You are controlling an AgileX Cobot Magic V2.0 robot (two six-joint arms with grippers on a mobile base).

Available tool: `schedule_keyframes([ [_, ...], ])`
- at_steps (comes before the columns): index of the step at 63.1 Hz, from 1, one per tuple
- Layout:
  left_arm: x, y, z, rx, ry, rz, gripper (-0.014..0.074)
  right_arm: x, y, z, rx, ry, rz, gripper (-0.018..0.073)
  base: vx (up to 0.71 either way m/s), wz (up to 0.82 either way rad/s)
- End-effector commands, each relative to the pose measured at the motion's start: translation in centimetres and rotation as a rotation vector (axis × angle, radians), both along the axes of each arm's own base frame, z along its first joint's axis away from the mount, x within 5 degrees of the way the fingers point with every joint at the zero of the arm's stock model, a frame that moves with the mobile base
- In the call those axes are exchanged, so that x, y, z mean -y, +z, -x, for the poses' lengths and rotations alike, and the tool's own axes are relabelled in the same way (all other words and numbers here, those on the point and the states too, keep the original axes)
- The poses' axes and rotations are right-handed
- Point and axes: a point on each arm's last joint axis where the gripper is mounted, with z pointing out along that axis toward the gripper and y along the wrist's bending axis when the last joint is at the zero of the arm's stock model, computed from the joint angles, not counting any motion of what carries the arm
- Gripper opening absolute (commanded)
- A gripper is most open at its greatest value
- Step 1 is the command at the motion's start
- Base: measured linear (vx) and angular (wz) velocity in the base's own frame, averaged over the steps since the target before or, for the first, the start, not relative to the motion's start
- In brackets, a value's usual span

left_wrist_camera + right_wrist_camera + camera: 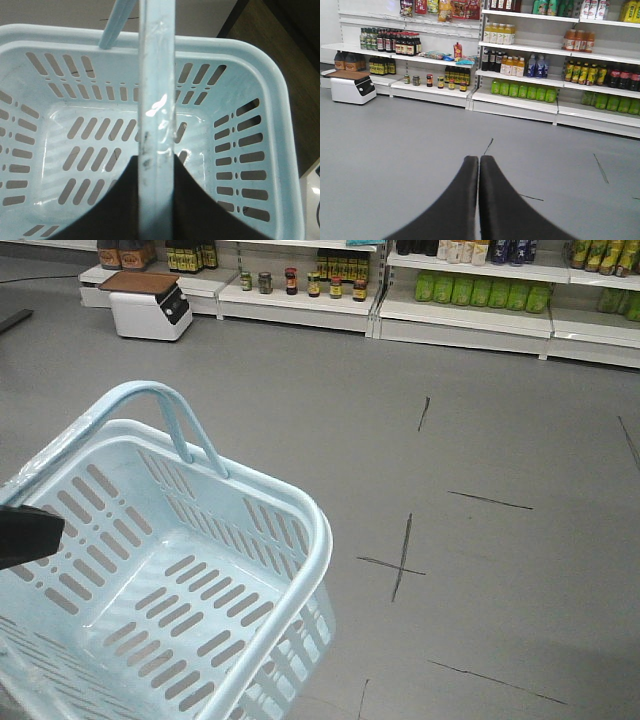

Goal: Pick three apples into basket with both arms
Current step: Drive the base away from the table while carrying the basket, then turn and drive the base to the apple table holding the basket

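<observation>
The pale blue basket (322,550) hangs tilted at the lower left of the front view, above the grey floor (500,440), its slotted walls and bottom open to the camera. In the left wrist view one hoop handle (157,75), wrapped in glossy clear film, runs down the middle of the basket and passes between the left jaws. Their dark fingers (200,205) press on it from either side, so they are clenched on the handle, directly over the basket's bottom. A second handle (185,435) stands up at the far rim. The right jaws point toward the shelves (520,102); their two fingers (455,200) meet along their length, clenched with nothing between them. The shelves carry green bottles (522,90), orange and dark bottles, and small jars (430,80), all with labels too small to read. A white box with a brown top (150,305) sits on the floor by the shelves, and thin black lines (400,560) cross the floor.
</observation>
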Motion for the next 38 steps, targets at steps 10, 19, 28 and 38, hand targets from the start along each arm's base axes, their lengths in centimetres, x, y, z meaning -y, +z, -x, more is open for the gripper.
schedule_keyframes([
  [10, 0.18, 1.5, 0.05, 0.079, 0.017, 0.085, -0.0008, -0.02, 0.42, 0.02, 0.072, 0.0, 0.018, -0.0003, 0.14, 0.07],
  [19, 0.18, 1.5, 0.05, 0.079, 0.017, 0.085, -0.0008, -0.02, 0.42, 0.02, 0.072, 0.0, 0.018, -0.0003, 0.16, 0.0],
  [28, 0.18, 1.5, 0.05, 0.079, 0.017, 0.085, -0.0008, -0.02, 0.42, 0.02, 0.072, 0.0, 0.018, -0.0003, 0.17, -0.07],
  [38, 0.18, 1.5, 0.05, 0.079, 0.017, 0.085, -0.0008, -0.02, 0.42, 0.02, 0.072, 0.0, 0.018, -0.0003, 0.19, -0.14],
])
